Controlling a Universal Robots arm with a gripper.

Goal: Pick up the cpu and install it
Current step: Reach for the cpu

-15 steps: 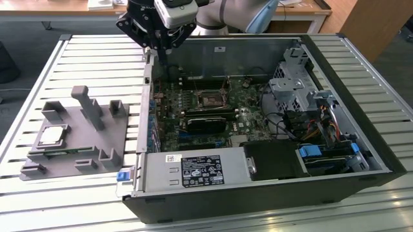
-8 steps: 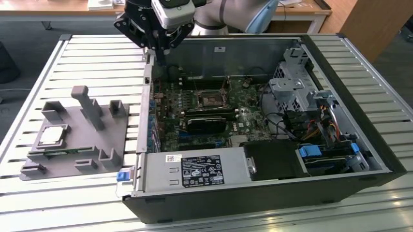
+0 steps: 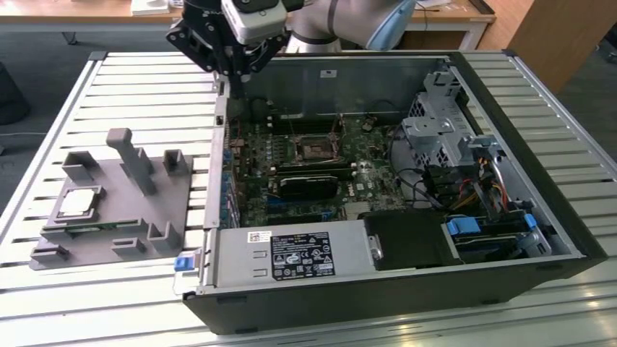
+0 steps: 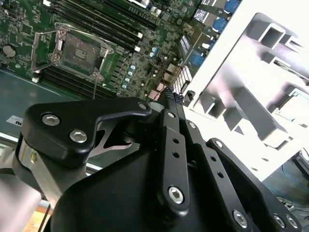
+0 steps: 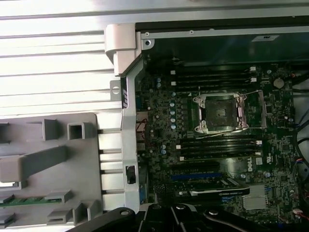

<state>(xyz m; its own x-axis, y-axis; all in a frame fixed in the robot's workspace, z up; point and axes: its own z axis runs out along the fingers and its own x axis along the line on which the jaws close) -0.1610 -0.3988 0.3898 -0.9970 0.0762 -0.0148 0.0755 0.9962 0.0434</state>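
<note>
I see the cpu [image 3: 77, 204] lying flat on the grey fixture [image 3: 144, 217], at the exterior view's left. My gripper [image 3: 235, 72] hangs well apart from it, above the far left corner of the case [image 3: 386, 303]. It is closed, its fingers together.

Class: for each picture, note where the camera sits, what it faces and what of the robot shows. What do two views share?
Exterior view: off the arm, above, facing the open computer case; arm and gripper show.
First wrist view: on the arm, facing the socket; gripper links show.
Second wrist view: behind the gripper, facing the socket.
Shared: the socket.
</note>
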